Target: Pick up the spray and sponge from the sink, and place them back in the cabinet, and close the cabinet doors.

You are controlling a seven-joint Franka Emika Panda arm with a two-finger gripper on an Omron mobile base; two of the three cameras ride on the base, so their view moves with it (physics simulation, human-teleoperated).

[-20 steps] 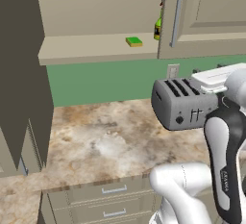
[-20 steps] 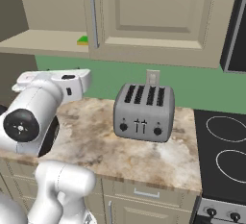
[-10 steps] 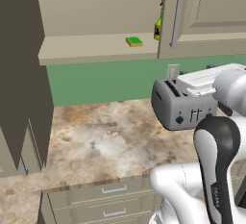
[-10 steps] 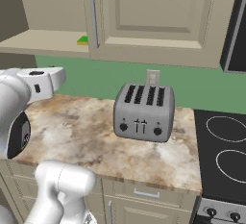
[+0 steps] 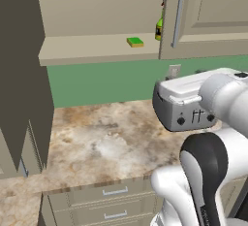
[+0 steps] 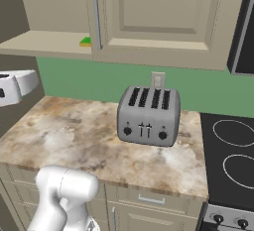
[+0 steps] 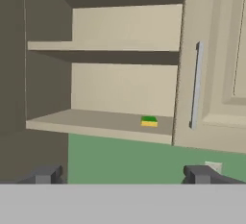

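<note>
Cabinet [image 7: 120, 88]: beige wall unit, ahead of and above the hand. Two plain shelves show inside. The left side stands uncovered.

Cabinet door [image 7: 211, 74], right: tall beige panelled door with a slim vertical silver handle [image 7: 194, 86]. It covers the right part of the cabinet, up and to the right of the hand.

Cabinet door [image 5: 22, 74], left: swung wide, seen edge-on as a dark slab at the far left of the left base view, left of the hand.

Tabletop [image 6: 89, 141]: mottled brown and cream stone, below the hand.

Toaster [image 6: 149, 116]: grey, four slots, on the tabletop to the right of the hand. The small markings on its front are too small to read.

Hand [image 7: 122, 175]: fingers spread wide, nothing between them. Aimed at the cabinet's lower shelf, well apart from it.

Spray [image 5: 159, 26]: lime-green bottle with a dark label, lettering unreadable. It stands on the lower shelf, mostly hidden behind the right door's edge, ahead of and right of the hand.

Sponge [image 7: 149, 121]: green over yellow, flat on the lower shelf near its front edge, just left of the right door. It sits above and slightly right of the midpoint between the fingertips.
</note>
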